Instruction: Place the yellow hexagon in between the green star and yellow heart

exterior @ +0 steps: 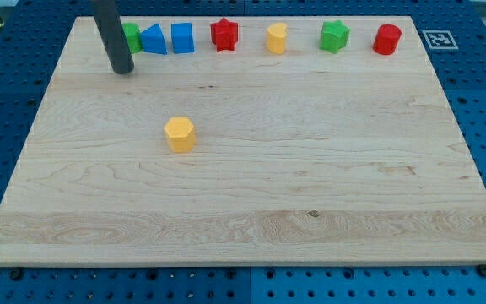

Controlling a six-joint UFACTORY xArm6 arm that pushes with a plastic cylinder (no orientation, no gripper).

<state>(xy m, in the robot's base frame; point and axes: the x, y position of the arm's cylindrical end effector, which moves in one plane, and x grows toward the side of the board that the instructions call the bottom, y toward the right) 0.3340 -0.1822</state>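
My tip (123, 71) is a bare rod with no claw to open or close; it rests far left, beside the green block (131, 37). The yellow hexagon (180, 133) lies alone, left of centre. I judge the tip should go to its near-left side and push it toward the gap between the yellow heart (277, 38) and the green star (335, 35), slowly, without touching either.

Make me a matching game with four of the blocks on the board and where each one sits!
Things:
1. yellow hexagon
2. green star
3. red cylinder
4. blue cube

Places:
A. end of the top row, at the view's right
B. alone, near the board's middle
C. top row, just right of the blue triangle
D. top row, between the yellow heart and the red cylinder

Pairs: 1-B, 2-D, 3-A, 4-C
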